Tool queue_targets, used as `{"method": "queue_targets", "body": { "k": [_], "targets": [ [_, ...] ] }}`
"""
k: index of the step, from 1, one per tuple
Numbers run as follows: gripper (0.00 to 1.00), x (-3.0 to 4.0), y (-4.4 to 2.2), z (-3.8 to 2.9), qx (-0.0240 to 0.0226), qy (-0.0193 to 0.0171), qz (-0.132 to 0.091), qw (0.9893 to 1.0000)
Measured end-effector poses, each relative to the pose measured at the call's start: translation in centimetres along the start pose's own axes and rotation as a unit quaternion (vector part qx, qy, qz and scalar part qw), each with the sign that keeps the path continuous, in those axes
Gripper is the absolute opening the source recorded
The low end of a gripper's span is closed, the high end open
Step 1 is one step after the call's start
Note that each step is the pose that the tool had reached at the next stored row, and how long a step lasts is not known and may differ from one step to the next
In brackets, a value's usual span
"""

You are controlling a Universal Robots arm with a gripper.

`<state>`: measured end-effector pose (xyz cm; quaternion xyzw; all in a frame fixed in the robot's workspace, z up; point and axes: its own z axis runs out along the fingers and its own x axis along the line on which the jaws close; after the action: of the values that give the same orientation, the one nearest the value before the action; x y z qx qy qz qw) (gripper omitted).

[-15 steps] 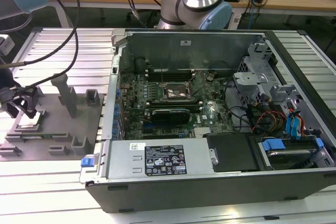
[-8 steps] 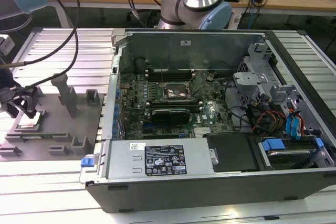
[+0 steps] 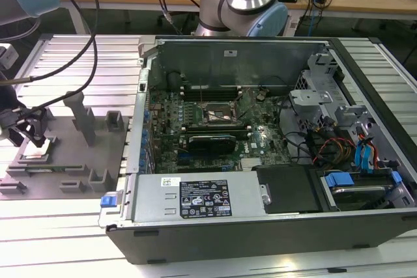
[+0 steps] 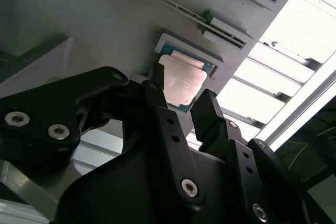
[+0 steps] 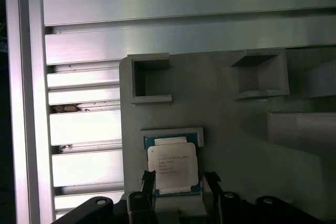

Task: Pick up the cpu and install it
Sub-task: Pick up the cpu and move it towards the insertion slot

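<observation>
1. In the exterior view, bright light glares white off the desk (image 3: 58, 232) slats along its front edge.
2. In the second wrist view, the claw (image 4: 180, 90) sits in shadow against blown-out white.
3. The first wrist view is dimmer.

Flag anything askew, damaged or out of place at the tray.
Nothing stands out. The cpu lies flat and square in its recess on the grey tray, with the hand right at it.

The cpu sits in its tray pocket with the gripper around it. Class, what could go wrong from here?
1. The gripper looks off-centre over the cpu; closing could tilt it against the grey tray pocket rim.
2. A grip on the thin edges may slip when lifting.
</observation>
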<state>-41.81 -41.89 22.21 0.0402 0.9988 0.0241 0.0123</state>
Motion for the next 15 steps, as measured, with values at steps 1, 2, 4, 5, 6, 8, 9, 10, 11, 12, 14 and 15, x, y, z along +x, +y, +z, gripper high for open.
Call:
{"method": "queue_targets", "body": {
  "k": [1,2,4,5,6,8,9,10,11,12,14,15],
  "targets": [
    [0.48,0.0,0.0,0.0,0.0,0.0,0.0,1.0],
    [0.48,0.0,0.0,0.01,0.0,0.0,0.0,1.0],
    [0.48,0.0,0.0,0.01,0.0,0.0,0.0,1.0],
    [0.48,0.0,0.0,0.01,0.0,0.0,0.0,1.0],
    [0.48,0.0,0.0,0.02,0.0,0.0,0.0,1.0],
    [0.48,0.0,0.0,0.06,-0.0001,-0.0001,0.0,1.0],
    [0.48,0.0,0.0,0.12,-0.0002,-0.0001,0.0,1.0],
    [0.48,0.0,-0.01,0.18,-0.0001,-0.0001,0.0,1.0],
    [0.48,0.01,-0.01,0.26,-0.0001,0.0,0.0,1.0],
    [0.48,0.0,-0.02,0.37,-0.0001,-0.0001,0.0,1.0],
    [0.48,0.02,-0.03,0.76,-0.0001,0.0,0.0,1.0],
    [0.48,0.02,-0.04,0.91,-0.0001,0.0001,0.0,1.0]
  ]
}}
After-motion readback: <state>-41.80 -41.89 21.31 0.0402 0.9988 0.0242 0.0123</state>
